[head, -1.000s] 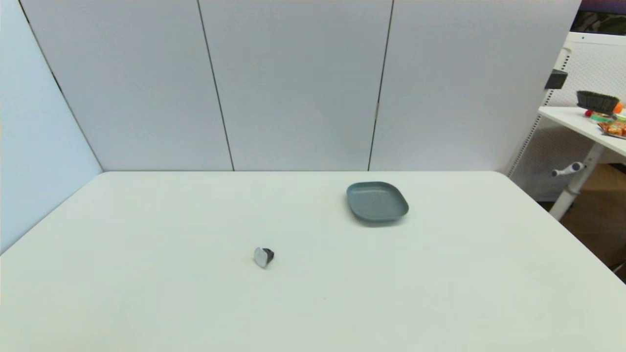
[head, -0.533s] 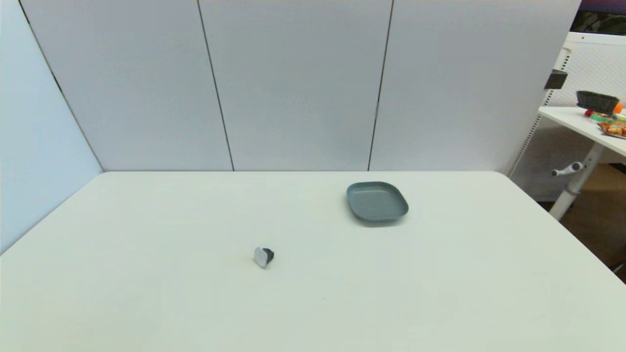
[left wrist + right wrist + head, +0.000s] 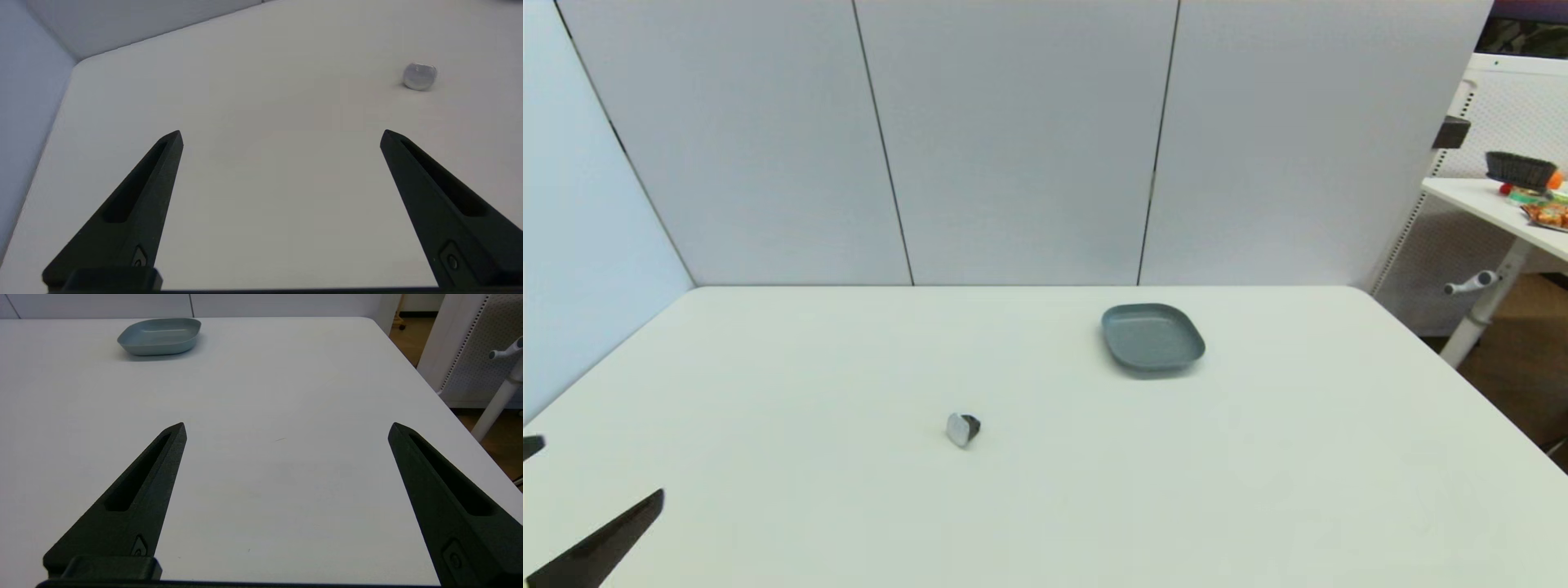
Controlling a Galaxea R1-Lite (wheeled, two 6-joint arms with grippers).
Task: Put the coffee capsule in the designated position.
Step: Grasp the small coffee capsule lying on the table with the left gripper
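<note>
Capsule (image 3: pixel 963 428) on its side sits on the white table (image 3: pixel 849 367), a little left of the middle, its round foil face turned toward the robot's left and its dark body pointing right. A grey dish (image 3: pixel 1152 336) stands well apart from it, farther back and to the right.

From the head view, only the tips of the left gripper (image 3: pixel 564 490) show, at the near left corner of the table, well apart from the capsule; the right gripper is outside that view altogether.

The left wrist view fills in what the head view cuts off: the left gripper (image 3: pixel 281 136) has its two black fingers (image 3: pixel 135 204) spread wide with nothing between them, bare table beneath, and the capsule (image 3: pixel 419 76) lying farther off, its foil face toward the camera. The dish does not appear there.

The right wrist view shows the right gripper (image 3: pixel 287 428) likewise spread wide and holding nothing, over bare table. The dish (image 3: pixel 159 335) lies farther off near the back wall, with nothing in it. The capsule is out of this view.
</note>
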